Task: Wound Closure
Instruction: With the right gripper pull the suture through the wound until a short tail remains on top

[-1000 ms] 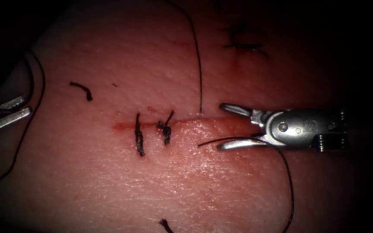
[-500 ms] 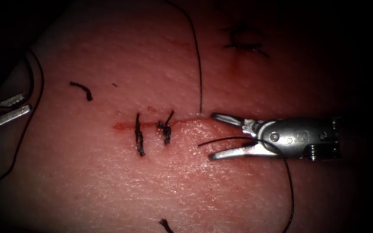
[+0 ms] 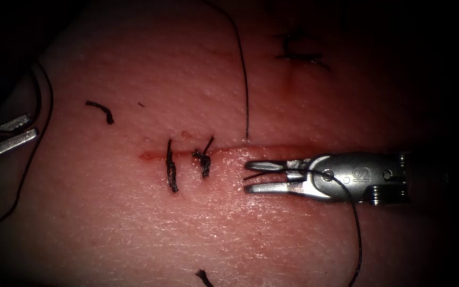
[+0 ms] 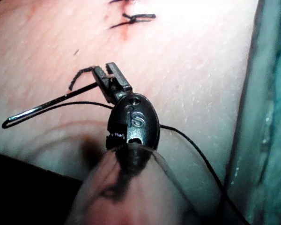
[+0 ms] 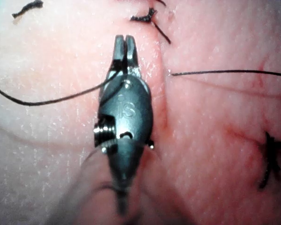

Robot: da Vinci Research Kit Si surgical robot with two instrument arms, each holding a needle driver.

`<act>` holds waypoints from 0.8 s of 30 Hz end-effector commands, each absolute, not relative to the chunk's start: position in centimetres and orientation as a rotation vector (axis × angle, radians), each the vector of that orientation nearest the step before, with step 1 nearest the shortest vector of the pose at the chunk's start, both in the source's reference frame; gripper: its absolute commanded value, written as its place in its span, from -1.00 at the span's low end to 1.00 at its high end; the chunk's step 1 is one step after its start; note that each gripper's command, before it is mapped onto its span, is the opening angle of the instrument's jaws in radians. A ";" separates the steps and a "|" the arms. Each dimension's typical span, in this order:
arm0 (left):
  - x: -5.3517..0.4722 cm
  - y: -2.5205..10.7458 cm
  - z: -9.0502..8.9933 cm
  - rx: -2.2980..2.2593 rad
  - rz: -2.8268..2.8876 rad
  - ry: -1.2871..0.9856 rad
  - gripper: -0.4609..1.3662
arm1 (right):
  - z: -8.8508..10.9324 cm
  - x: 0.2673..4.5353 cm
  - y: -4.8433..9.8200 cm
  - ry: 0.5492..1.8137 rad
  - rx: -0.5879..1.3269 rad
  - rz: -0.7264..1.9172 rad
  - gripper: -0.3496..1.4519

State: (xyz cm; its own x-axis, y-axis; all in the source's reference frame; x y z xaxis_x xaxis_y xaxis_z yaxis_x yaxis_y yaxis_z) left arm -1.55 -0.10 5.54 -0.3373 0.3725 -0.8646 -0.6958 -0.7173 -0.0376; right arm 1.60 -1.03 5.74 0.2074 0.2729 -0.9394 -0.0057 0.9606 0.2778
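my right tool [image 3: 248, 176] has its fingers closing onto the thread [image 3: 272, 171] just below the cut [image 3: 229, 151]. my left tool [image 4: 105, 77] pinches the needle [image 4: 47, 107] near its tip, clear of the tissue [image 3: 134, 228]. next calls for a firm grip on the strand.

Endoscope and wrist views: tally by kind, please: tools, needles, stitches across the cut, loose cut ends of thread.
tools: 2, the left tool shut on the needle, and the right tool
needle: 1
stitches across the cut: 2
loose cut ends of thread: 2
total: 7
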 end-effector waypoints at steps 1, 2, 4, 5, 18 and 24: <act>-1.55 -0.1 5.5 -1.226 2.092 0.452 -0.88 | 5.7 1.61 -1.0 1.342 0.244 0.193 -1.00; -1.55 -0.1 5.6 -1.226 2.093 0.452 -0.88 | 5.7 1.63 -1.1 1.331 0.251 0.187 -1.00; -1.54 -0.1 5.6 -1.227 2.093 0.453 -0.88 | 5.6 1.66 -1.1 1.317 0.268 0.181 -1.00; -1.54 -0.1 5.6 -1.227 2.093 0.453 -0.88 | 5.6 1.67 -1.1 1.316 0.260 0.162 -1.00; -1.57 -0.1 5.6 -1.227 2.087 0.459 -0.88 | 5.2 1.67 -1.6 1.220 0.122 -0.109 -1.00; -1.59 -0.2 5.6 -1.227 2.088 0.461 -0.88 | 5.1 1.68 -1.8 1.181 0.142 -0.141 -1.00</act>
State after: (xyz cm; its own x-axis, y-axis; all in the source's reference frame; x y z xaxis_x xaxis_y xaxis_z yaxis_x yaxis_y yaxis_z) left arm -1.59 -0.15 5.63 -0.3388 0.3649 -0.8672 -0.6979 -0.7156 -0.0285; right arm 1.68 -1.86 5.07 0.3737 -0.0355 -0.9269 0.1885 0.9813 0.0384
